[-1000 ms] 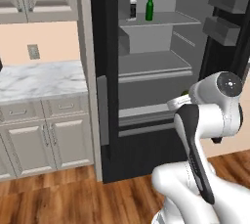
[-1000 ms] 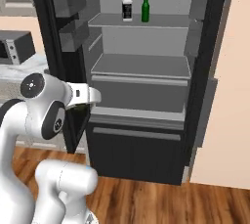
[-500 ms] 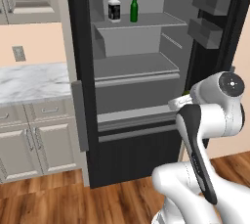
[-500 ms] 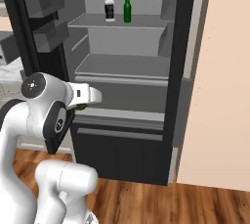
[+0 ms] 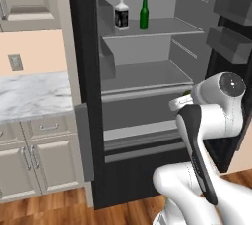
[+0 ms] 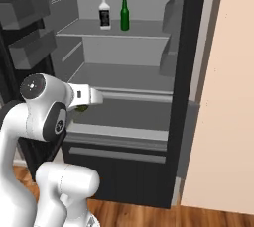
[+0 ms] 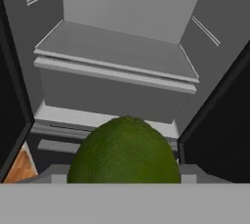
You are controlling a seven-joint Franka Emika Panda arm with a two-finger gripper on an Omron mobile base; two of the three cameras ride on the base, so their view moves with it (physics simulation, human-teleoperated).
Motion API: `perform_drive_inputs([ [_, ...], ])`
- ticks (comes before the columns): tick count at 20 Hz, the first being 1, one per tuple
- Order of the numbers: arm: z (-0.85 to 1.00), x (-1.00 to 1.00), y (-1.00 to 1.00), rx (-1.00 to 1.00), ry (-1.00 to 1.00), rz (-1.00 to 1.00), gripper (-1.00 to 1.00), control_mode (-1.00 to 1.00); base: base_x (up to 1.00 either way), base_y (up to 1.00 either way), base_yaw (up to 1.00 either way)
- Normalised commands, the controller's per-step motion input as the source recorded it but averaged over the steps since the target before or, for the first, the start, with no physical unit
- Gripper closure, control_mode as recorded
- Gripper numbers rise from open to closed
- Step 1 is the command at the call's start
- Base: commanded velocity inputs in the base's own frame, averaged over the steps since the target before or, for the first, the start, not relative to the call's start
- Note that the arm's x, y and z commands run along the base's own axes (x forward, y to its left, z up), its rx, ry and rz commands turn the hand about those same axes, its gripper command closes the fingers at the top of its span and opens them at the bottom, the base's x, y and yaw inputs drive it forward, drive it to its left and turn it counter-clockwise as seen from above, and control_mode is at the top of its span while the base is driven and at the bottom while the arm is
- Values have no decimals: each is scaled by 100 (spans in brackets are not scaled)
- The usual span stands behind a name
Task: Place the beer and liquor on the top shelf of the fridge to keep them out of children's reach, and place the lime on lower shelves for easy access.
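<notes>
My gripper (image 7: 123, 175) is shut on the lime (image 7: 124, 149), a round dark green fruit that fills the bottom of the hand view. In the right base view a sliver of the lime (image 6: 82, 107) shows under the hand, in front of the open fridge (image 5: 84, 71). A lower shelf (image 7: 117, 54) lies ahead of the lime and a little below its level. The liquor (image 5: 121, 13) (image 6: 104, 12) and the beer (image 5: 144, 13) (image 6: 124, 14) stand upright side by side on the top shelf (image 5: 165, 25) (image 6: 146, 31).
Grey door bins (image 5: 231, 27) (image 6: 27, 28) hang on the open black door beside the arm. More bins (image 6: 171, 37) sit on the other door. A marble counter (image 5: 29, 96) with pale cabinets stands left of the fridge, and a beige wall (image 6: 228, 97) flanks it on the right.
The whole picture has shifted, so the base has driven; the fridge interior now looks nearer. The lime stays in the gripper and the bottles stay on their shelf.
</notes>
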Motion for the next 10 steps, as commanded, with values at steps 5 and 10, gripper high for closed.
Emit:
perform_drive_inputs([
  [5, 0, 0, 0, 0, 0, 0, 100, 100, 58, 0, 0],
  [10, 0, 0, 0, 0, 0, 0, 100, 100, 51, 0, 0],
])
